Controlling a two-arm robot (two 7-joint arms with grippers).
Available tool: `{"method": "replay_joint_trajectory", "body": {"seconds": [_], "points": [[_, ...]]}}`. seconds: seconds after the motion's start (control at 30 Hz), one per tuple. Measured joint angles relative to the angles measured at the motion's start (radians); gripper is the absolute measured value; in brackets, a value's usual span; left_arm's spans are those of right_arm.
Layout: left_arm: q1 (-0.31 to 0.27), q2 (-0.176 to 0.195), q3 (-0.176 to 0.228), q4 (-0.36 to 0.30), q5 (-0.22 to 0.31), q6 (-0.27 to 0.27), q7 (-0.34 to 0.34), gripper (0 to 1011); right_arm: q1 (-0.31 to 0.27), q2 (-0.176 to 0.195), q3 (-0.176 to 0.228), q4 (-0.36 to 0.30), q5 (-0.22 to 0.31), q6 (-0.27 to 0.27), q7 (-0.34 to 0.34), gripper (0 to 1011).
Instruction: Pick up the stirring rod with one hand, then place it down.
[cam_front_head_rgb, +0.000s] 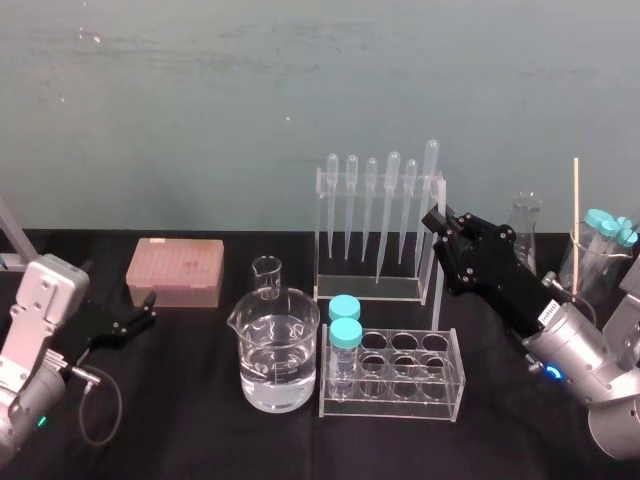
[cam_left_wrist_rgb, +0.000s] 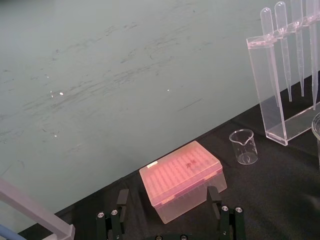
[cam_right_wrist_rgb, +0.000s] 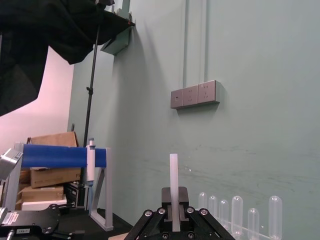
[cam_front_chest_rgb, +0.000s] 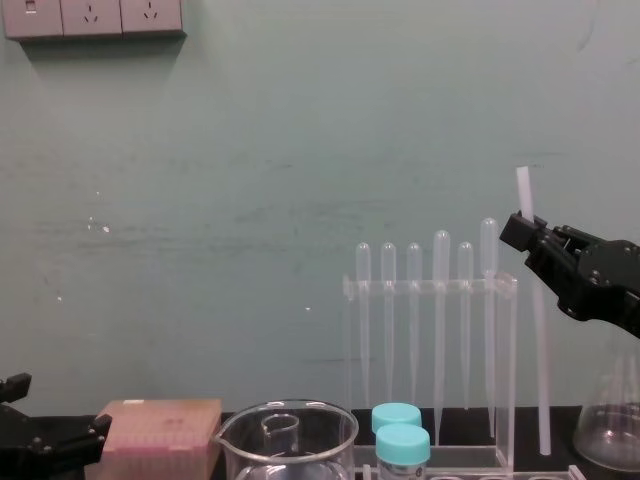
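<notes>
The right gripper (cam_front_chest_rgb: 515, 232) clamps its jaws tight on the stirring rod (cam_front_chest_rgb: 537, 340), gripping it near the top, so that a short end stands above the fingers (cam_right_wrist_rgb: 162, 216) in the right wrist view. The translucent white rod hangs close to upright just beside the right end of the clear pipette rack (cam_front_head_rgb: 366, 289), its lower tip down near the black table (cam_front_head_rgb: 180, 420); whether it touches cannot be told. Across the bench, the left gripper (cam_front_head_rgb: 142, 318) rests low, jaws spread wide and empty, facing the pink tip box (cam_left_wrist_rgb: 181, 179). A water-filled beaker (cam_front_head_rgb: 276, 352) and a test tube rack (cam_front_head_rgb: 455, 362) stand between the arms.
</notes>
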Motion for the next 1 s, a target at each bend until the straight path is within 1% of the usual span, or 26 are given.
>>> {"method": "replay_joint_trajectory", "body": {"seconds": [1.0], "points": [[0.0,0.0,0.0,0.0,0.0,0.0,0.0,1000,0.0,0.0,0.0,0.0,0.0,-0.001,0.001,69]]}}
